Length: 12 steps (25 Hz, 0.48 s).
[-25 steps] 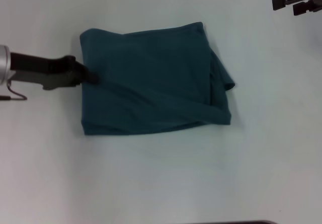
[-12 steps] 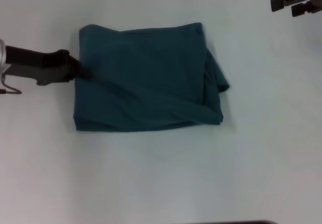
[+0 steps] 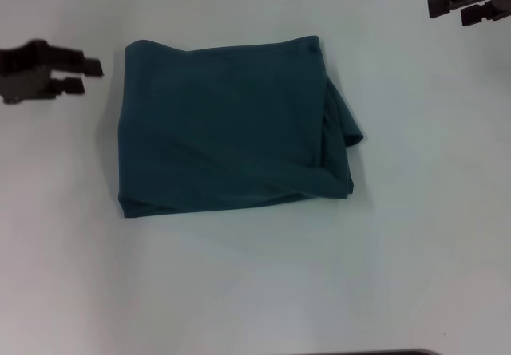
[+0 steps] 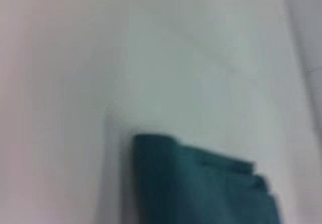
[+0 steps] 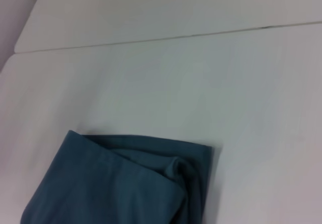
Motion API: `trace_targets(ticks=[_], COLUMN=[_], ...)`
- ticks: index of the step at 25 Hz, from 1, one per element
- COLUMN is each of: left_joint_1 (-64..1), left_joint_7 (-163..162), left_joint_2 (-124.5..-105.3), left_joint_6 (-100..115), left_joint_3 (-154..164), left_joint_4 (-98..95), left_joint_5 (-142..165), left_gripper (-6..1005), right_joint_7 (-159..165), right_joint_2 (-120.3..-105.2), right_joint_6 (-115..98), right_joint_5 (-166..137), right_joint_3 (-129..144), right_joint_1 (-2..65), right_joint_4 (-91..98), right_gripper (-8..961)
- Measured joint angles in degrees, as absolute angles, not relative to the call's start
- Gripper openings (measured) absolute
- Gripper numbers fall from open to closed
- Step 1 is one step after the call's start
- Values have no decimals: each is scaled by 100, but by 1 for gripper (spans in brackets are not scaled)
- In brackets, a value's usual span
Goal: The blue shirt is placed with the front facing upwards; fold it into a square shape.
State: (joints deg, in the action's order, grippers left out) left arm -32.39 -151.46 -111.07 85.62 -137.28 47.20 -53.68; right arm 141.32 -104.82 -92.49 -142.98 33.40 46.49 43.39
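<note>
The blue shirt (image 3: 231, 128) lies folded into a rough rectangle on the white table, plain teal side up, with a bunched fold of cloth sticking out along its right edge. A corner of the shirt (image 4: 201, 183) shows in the left wrist view, and its bunched end (image 5: 126, 183) in the right wrist view. My left gripper (image 3: 84, 76) hovers just off the shirt's upper left corner, open and holding nothing. At the far upper right my right gripper (image 3: 447, 4) stands well away from the shirt, with its two fingers apart.
The white table (image 3: 255, 291) spreads around the shirt on all sides. A seam between two table panels (image 5: 166, 38) runs across the far side in the right wrist view. A dark strip (image 3: 367, 352) shows at the near edge.
My left gripper has let go of the shirt's left edge and pulled back to the left and upward. The shirt has settled flat and slid slightly left. The right arm has not moved.
</note>
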Motion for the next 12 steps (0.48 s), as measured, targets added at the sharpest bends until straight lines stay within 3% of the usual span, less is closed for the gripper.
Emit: trace_targets(ticks=[7, 12], left_joint_1=[-3113, -2937], left_joint_7=[-14812, -14847], left_joint_2=[-11480, -11590], left_joint_6=[9257, 9307], left_joint_3=[-14915, -15199], left_joint_4=[5096, 5199], left_joint_5=[-5760, -6410], left_gripper=[536, 743], right_joint_7=[14159, 14480], right_joint_2=[-10646, -11022], right_joint_6=[-9222, -8926], right_joint_5=[-14142, -14104], right_joint_3=[3399, 3472], right_joint_1=[4735, 4804], right_joint_4=[4322, 4196], right_gripper=[896, 896])
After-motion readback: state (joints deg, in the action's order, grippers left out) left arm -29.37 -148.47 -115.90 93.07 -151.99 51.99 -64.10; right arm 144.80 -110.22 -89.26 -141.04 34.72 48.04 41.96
